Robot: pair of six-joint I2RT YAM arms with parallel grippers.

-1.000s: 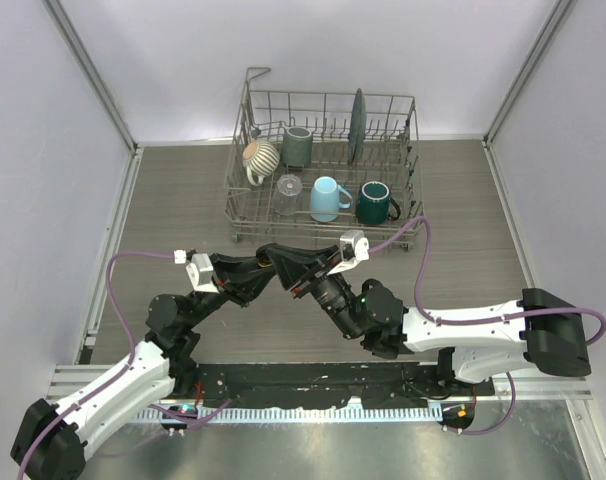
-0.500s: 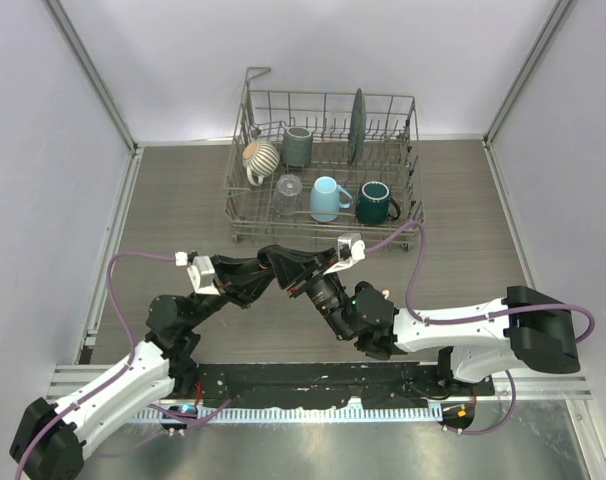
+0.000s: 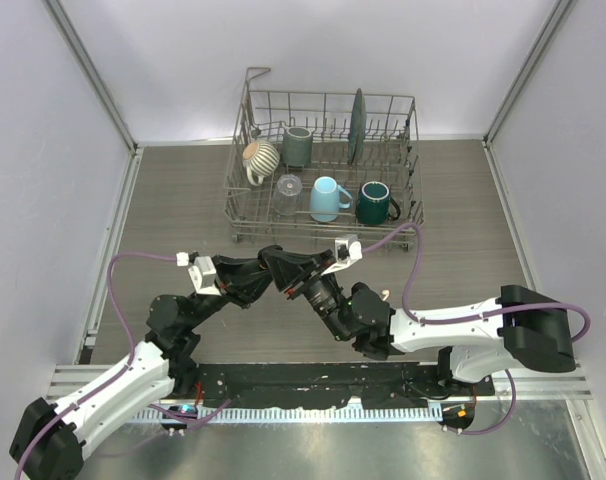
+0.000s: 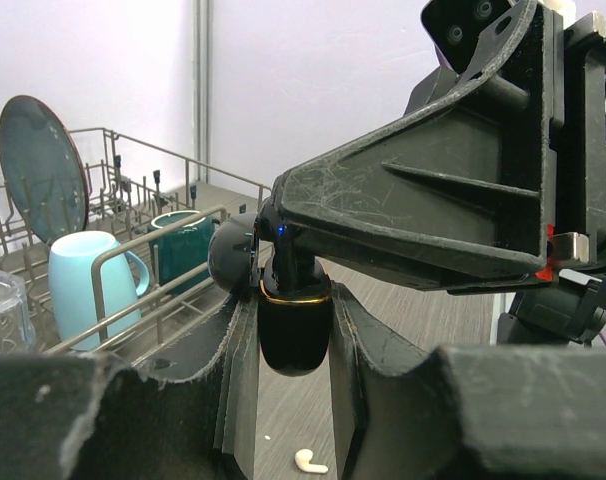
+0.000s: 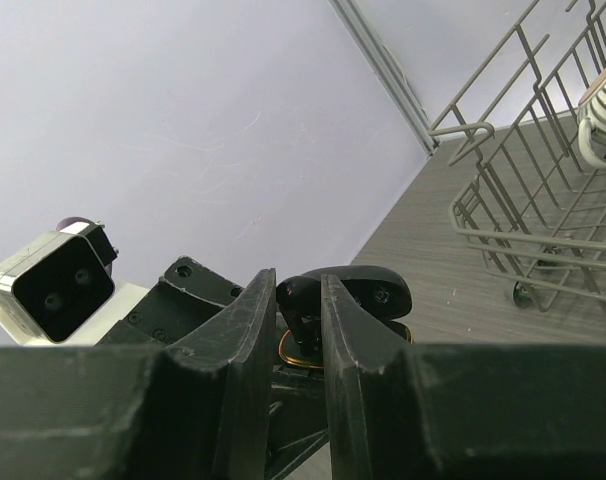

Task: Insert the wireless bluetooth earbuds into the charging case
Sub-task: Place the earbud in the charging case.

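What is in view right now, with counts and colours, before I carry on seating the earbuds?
table: one, grey-brown wood grain, under everything
dish rack: one, grey wire, far middle of table
striped mug: one, cream with dark stripes, rack's left end
grey mug: one, grey-green, rack's back row
plate: one, dark teal, upright in back row
glass: one, clear, rack's front row
light blue mug: one, front row
dark green mug: one, front right
charging case: one, black, gold rim, lid open
black earbud: one, over the case
pale earbud: one, cream, on table
left hand: shut on charging case
right hand: shut on black earbud
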